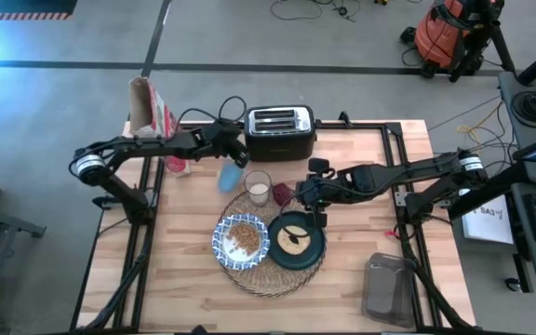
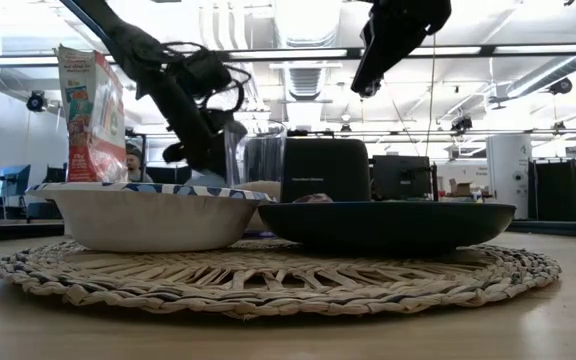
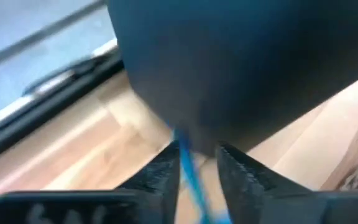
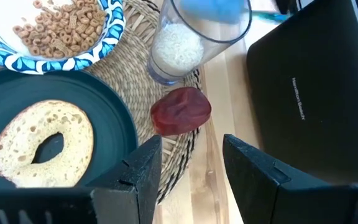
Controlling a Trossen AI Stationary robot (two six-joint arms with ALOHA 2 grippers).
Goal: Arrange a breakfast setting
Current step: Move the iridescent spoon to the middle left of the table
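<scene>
Left gripper [image 1: 234, 160]: I have it at the blue utensil [image 1: 230, 177], between the toaster [image 1: 281, 132] and the mat; in its wrist view the jaws sit close on a thin blue edge, seemingly the utensil's handle.
Right gripper [image 4: 191, 163]: jaws apart, empty, hanging over the mat edge by the red item [image 4: 180, 111].
Mat [image 1: 270, 277]: mid-surface, carrying bowl [image 1: 241, 240], plate [image 1: 295, 241], glass [image 1: 258, 187].
Glass: I judge it brittle, slick, top-heavy; take it low around the wall.
Red item: looks soft and wrinkled; pinch it gently across the middle.
</scene>
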